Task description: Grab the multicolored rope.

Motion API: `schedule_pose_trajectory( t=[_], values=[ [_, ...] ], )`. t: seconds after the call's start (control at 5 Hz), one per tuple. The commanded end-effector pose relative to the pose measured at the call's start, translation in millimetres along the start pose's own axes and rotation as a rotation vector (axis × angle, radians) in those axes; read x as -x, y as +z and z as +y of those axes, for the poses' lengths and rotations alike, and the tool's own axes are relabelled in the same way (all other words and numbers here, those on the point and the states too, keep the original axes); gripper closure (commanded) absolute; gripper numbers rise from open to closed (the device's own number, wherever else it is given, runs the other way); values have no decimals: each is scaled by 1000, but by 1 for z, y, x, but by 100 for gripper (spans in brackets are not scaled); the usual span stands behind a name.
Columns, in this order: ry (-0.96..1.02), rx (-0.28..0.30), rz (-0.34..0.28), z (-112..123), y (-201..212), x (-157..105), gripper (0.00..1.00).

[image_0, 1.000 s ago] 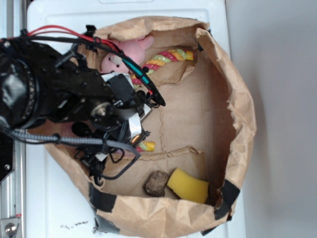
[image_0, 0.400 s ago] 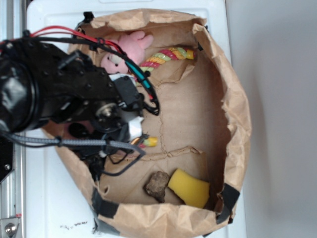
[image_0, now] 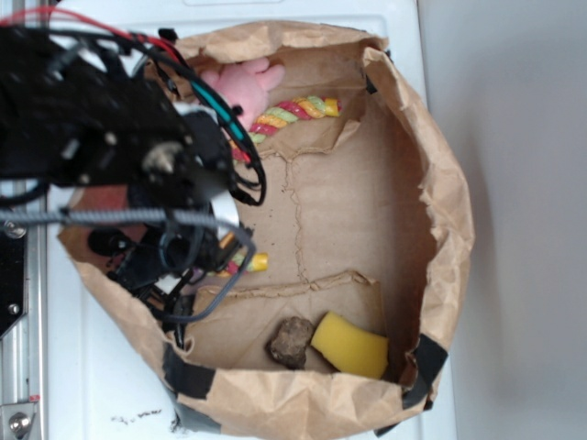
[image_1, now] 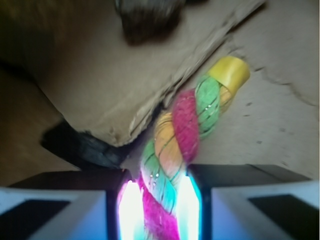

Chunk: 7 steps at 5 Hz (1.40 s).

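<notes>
the rope [image_1: 185, 125] runs from between the two fingers [image_1: 50, 210] at the bottom of the frame, up and to the right, away from the gripper [image_1: 157, 210]. its strands are pink, green, orange and pale yellow, and its far end is wrapped in a yellow band. the fingers sit tight against both sides of the rope, lit bright white and blue where they meet it. the rope lies beside a torn edge of brown cardboard [image_1: 100, 90], which spreads to the left. a dark, blurred lump [image_1: 150, 17] rests at the top, well beyond the rope's tip.
</notes>
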<state>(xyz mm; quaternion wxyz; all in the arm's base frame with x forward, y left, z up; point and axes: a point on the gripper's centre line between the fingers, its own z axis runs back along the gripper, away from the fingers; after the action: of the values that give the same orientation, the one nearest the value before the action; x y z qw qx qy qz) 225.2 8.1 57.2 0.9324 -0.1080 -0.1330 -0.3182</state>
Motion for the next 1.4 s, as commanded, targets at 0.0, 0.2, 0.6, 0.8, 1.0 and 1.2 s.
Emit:
schedule_pose_trajectory(
  t=[0.0, 0.2, 0.6, 0.8, 1.0, 1.2],
  values=[
    [284, -55, 18, 12, 41, -12, 100],
    [370, -72, 23, 9, 48, -23, 100],
    [479, -250, 39, 7, 60, -57, 100],
    [478, -281, 38, 6, 64, -65, 100],
    [502, -283, 32, 6, 72, -74, 100],
    [522, -288, 27, 10, 77, -76, 100]
  ],
)
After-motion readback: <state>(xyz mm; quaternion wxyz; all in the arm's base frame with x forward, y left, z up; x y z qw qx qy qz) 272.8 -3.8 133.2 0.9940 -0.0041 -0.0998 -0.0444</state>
